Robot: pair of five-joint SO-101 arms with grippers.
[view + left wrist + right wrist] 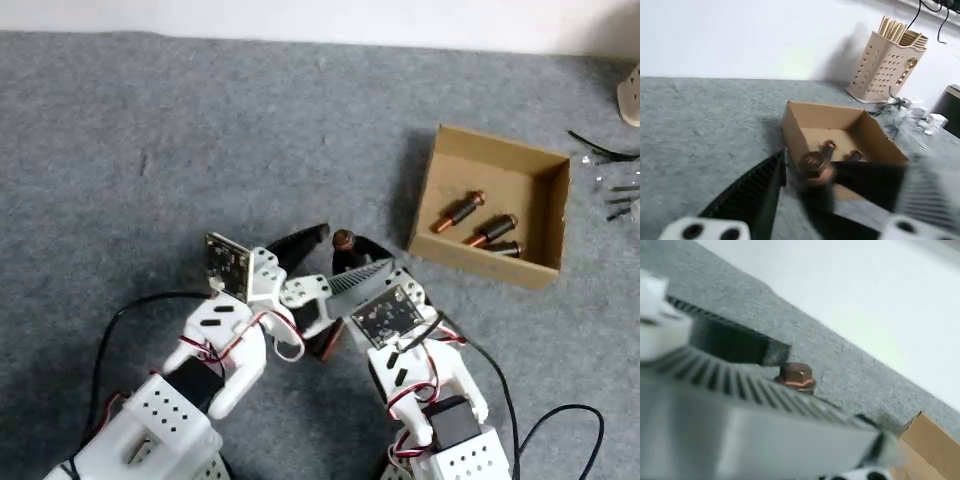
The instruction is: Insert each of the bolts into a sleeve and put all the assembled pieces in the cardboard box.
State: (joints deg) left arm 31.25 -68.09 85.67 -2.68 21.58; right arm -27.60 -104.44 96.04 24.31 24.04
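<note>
- right end effector (352, 256) is clamping bolt (343, 240) just off cardboard box (480, 262) left wall, not touching it
- left end effector (318, 262) is gaping wide, about as close to box
- strip of counter (395, 225) is showing between bolt and box

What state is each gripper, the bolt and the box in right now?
left gripper: open, beside the bolt.
right gripper: shut on the bolt.
bolt: held, head up.
cardboard box: open-topped, three assembled pieces lying inside.
</note>
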